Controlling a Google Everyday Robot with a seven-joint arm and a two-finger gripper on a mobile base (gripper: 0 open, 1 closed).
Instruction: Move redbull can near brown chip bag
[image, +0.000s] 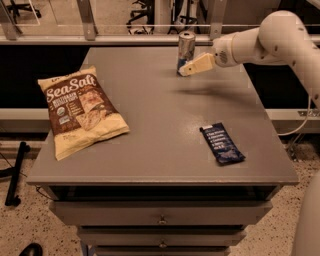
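While the redbull can (186, 47) stands upright on the tabletop (150, 125), upper centre of frame, the gripper (185, 70) sits at its base, lower right; whether parted or closed, I cannot tell.

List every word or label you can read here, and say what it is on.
"SeaSalt": big white letters on the brown chip bag.
Smaller print below it: too blurred to read.
On the redbull can: nothing readable.
On the dark-blue bar wrapper: print too small to read.
On the gripper, beside the can's lower part: no text.
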